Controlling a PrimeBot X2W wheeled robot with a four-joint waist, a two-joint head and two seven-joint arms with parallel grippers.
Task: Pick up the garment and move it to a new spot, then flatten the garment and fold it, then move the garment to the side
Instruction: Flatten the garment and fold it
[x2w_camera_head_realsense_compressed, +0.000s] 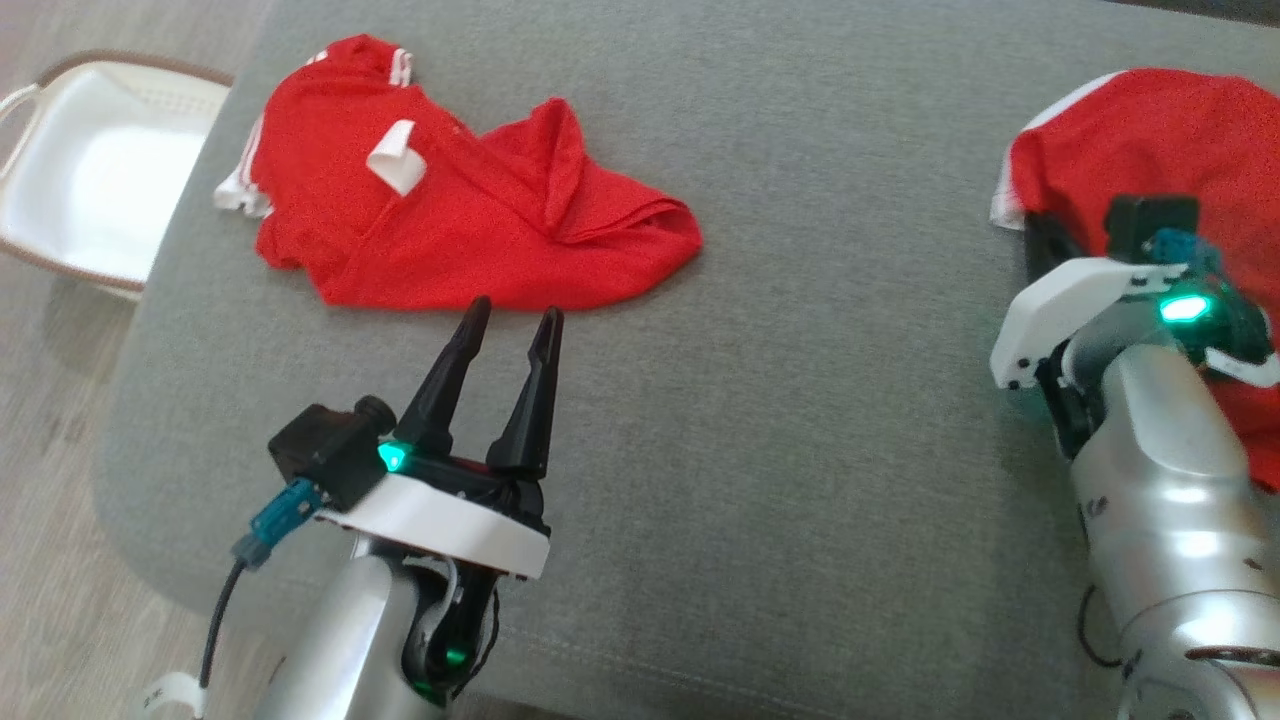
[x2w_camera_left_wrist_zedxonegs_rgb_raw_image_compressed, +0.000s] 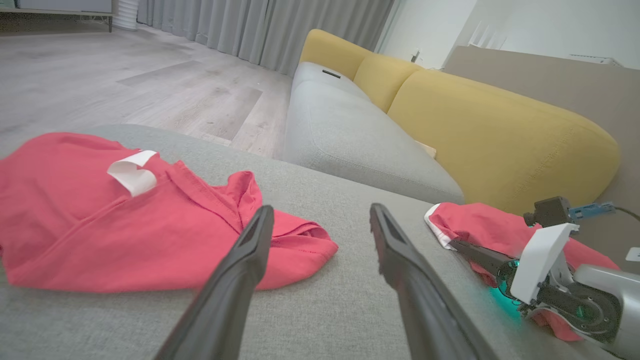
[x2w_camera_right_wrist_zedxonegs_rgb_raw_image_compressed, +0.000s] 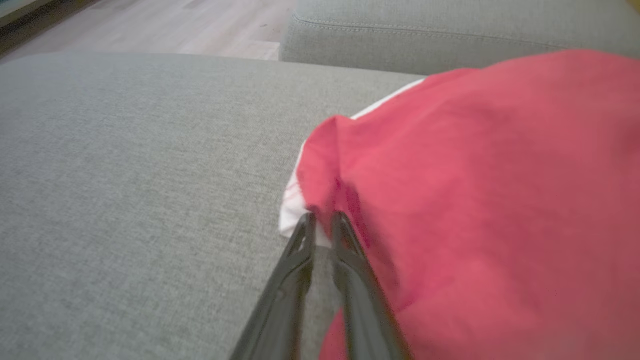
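Nothing here can be read; the white tag (x2w_camera_head_realsense_compressed: 397, 157) on the far-left red garment (x2w_camera_head_realsense_compressed: 470, 230) shows no legible print.

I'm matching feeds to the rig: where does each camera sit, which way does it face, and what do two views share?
Head view: on the head, facing down at the grey cushion; left jaws open, right arm at right.
Left wrist view: on the left wrist, facing along its open jaws toward a yellow sofa; right arm at right.
Right wrist view: on the right wrist, facing along the right jaws, shut on the white hem of the right shirt.
Shared: head and left wrist views both show the left shirt.
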